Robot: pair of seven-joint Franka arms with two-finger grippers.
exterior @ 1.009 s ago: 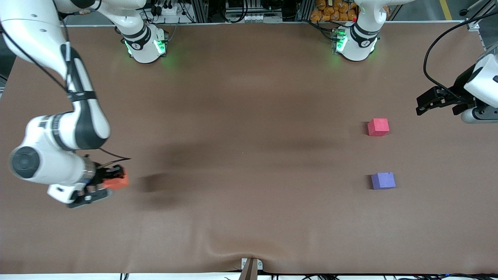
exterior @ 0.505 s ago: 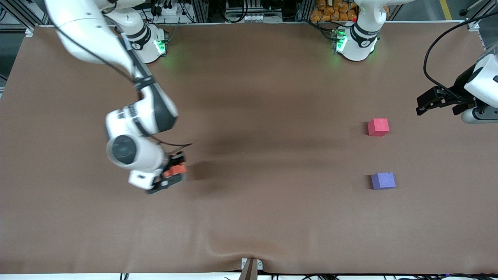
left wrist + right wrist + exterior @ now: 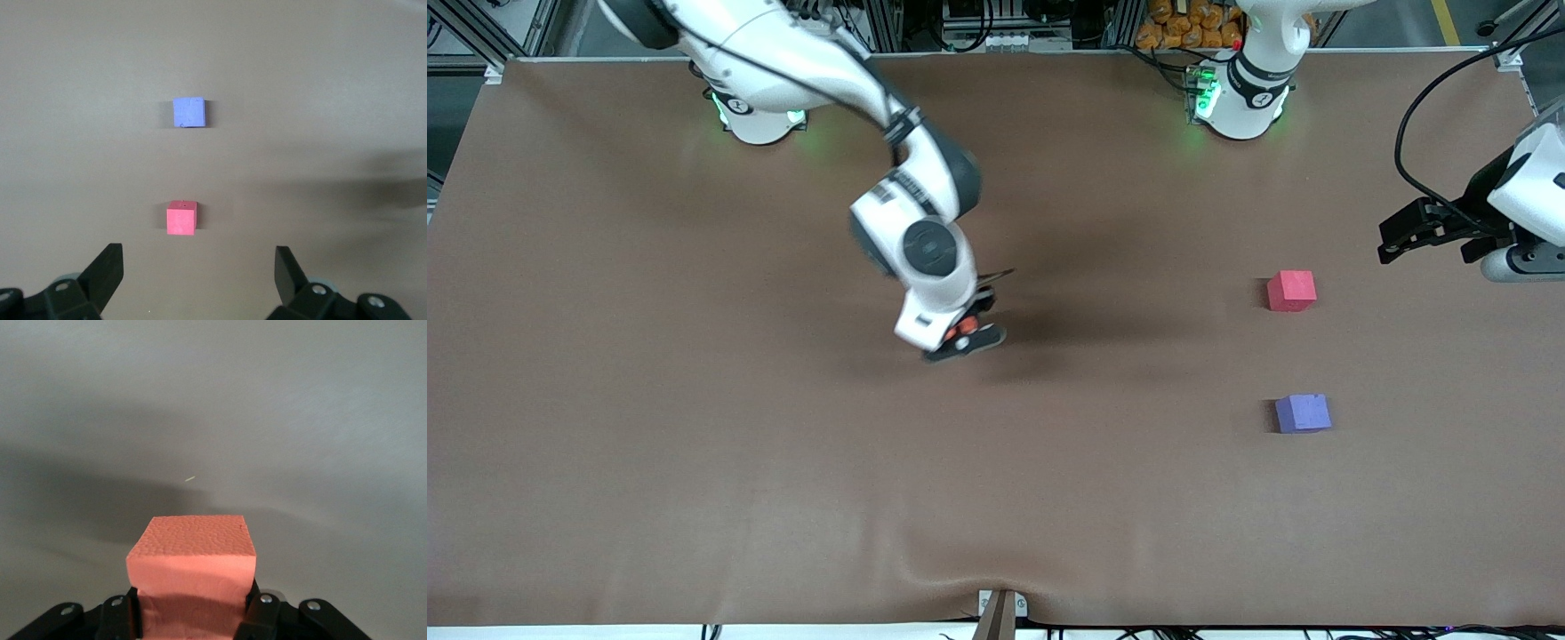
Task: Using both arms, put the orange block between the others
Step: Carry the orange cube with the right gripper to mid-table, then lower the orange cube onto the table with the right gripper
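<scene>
My right gripper [image 3: 971,332] hangs over the middle of the table, shut on the orange block [image 3: 192,577], of which only a sliver [image 3: 963,333] shows in the front view. The pinkish-red cube [image 3: 1291,291] and the purple cube [image 3: 1303,413] rest on the table toward the left arm's end, the purple one nearer the front camera, with a gap between them. Both show in the left wrist view, pinkish-red [image 3: 181,218] and purple [image 3: 189,112]. My left gripper [image 3: 1396,242] waits open and empty above the table's end, beside the pinkish-red cube; its fingertips [image 3: 107,263] stand wide apart.
The brown table cover [image 3: 996,498] has a wrinkle near its front edge. The two green-lit arm bases [image 3: 758,111] stand along the back edge. A black cable [image 3: 1414,116] loops above the left gripper.
My right arm has swung from the right arm's end of the table to over its middle, carrying the orange block toward the other two cubes. The left arm has not moved.
</scene>
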